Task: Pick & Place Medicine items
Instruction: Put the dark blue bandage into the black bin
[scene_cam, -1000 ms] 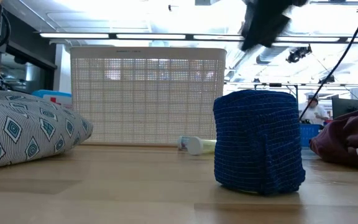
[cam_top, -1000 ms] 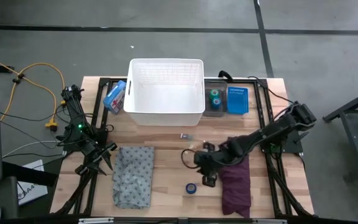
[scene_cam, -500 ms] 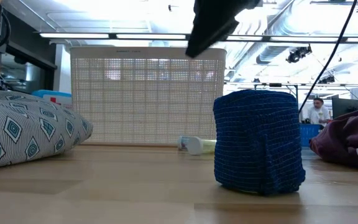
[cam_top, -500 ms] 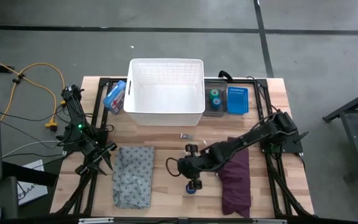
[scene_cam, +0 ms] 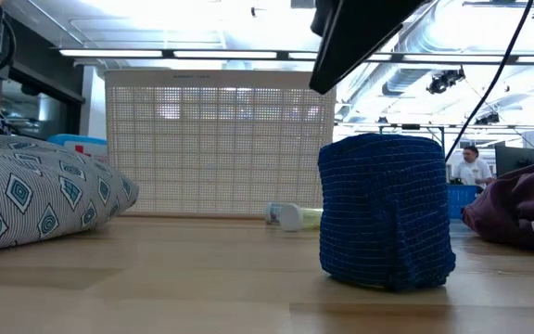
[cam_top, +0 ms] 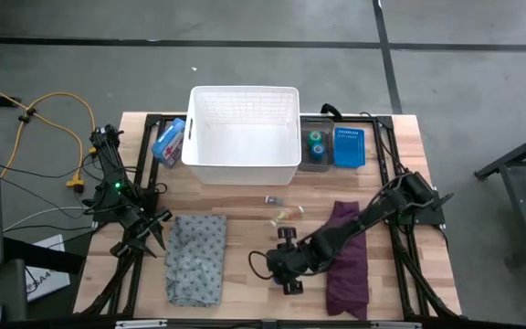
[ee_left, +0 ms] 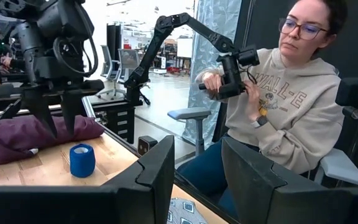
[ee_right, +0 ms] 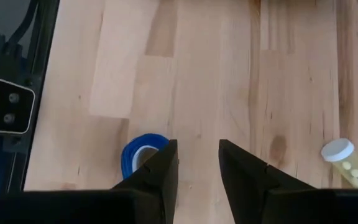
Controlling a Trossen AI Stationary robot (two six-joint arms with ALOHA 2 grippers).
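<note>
Right claw (cam_top: 289, 285): narrow gap, empty, above blue bandage roll (ee_right: 143, 151); roll sits off-centre beside one finger; widen, centre, then descend to surface (cam_top: 245, 265)

The person's hoodie (ee_left: 294, 106) reads "WALL-E"; nothing else is legible.
</note>
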